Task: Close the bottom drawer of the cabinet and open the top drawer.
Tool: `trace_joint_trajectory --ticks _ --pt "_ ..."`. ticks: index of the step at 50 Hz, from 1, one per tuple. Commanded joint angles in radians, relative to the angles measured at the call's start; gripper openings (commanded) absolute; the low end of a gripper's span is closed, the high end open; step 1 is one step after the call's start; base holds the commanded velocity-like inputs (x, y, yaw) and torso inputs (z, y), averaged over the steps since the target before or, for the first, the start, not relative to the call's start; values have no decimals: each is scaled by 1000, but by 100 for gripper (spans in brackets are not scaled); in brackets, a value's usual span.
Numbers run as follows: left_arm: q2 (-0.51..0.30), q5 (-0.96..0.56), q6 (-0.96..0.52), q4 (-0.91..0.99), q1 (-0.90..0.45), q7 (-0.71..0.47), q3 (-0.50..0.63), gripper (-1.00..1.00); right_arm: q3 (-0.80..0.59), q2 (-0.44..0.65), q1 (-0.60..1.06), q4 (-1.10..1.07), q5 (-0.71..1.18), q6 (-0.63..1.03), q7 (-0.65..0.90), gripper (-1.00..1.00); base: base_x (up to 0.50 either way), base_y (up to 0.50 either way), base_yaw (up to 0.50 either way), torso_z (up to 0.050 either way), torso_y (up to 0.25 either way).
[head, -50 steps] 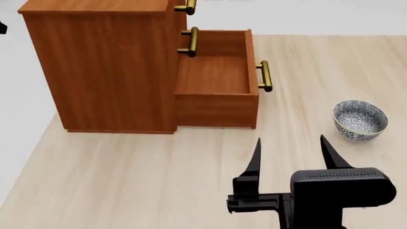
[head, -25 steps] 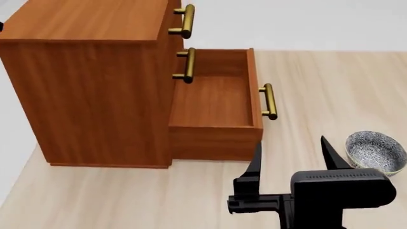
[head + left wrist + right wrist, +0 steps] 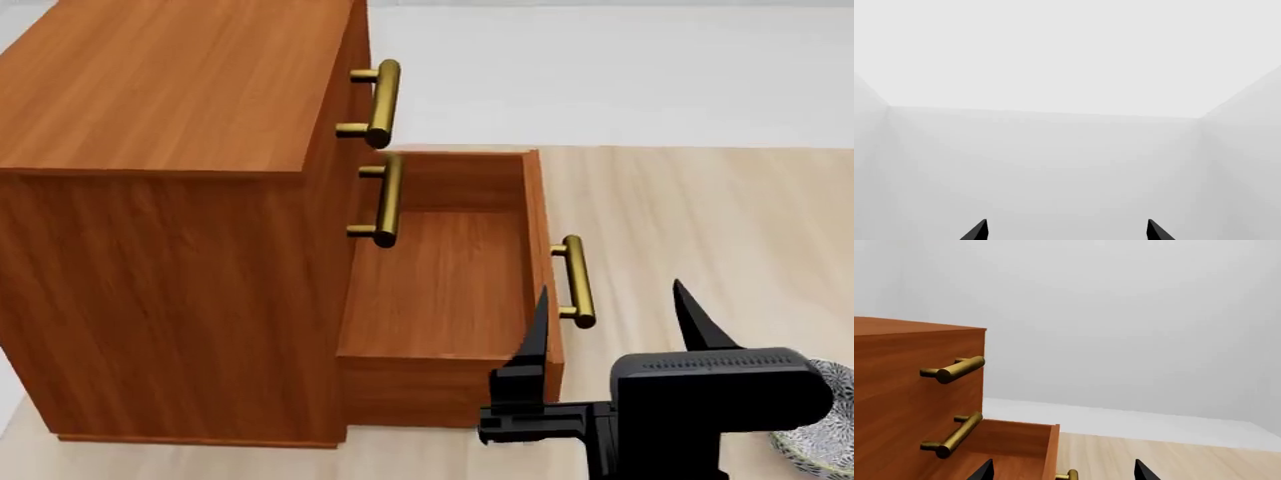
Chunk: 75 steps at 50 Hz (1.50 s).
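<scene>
The reddish-brown cabinet (image 3: 174, 200) fills the left of the head view. Its bottom drawer (image 3: 441, 290) is pulled far out and empty, its brass handle (image 3: 575, 281) facing right. The top drawer is shut, with its handle (image 3: 375, 103) near the cabinet's top edge; the middle drawer's handle (image 3: 382, 201) sits below it. My right gripper (image 3: 611, 318) is open, its fingertips just in front of the bottom drawer's front and handle. In the right wrist view the top drawer's handle (image 3: 954, 370), the open bottom drawer (image 3: 1014, 450) and the right gripper (image 3: 1063, 471) show. The left gripper (image 3: 1066, 230) is open, facing a blank pale wall.
A patterned bowl (image 3: 821, 440) lies on the pale wooden floor (image 3: 721, 220) at the lower right, partly behind my right wrist. White floor and wall stretch behind the cabinet.
The head view has drawn closer and higher over the cabinet, which now looks larger. The bowl now appears nearer the lower right corner. My right gripper stays open.
</scene>
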Motion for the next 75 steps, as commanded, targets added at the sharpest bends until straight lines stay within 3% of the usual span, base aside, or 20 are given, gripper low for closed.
trace_joint_trajectory --ticks 1,11,35,75 --pt "-2 -8 1 4 -3 -4 2 100 -2 4 1 -2 6 0 2 100 359 0 0 0 0" --pt "-7 -12 7 11 6 -8 0 100 -7 3 -2 4 5 -5 9 100 358 0 0 0 2" --pt "-9 -26 3 -4 0 -20 3 100 -11 8 -4 2 17 -15 11 100 -2 0 0 0 -4" --pt "-23 -40 -2 1 -14 -38 18 100 -22 19 2 3 29 -19 20 100 -1 0 0 0 -177"
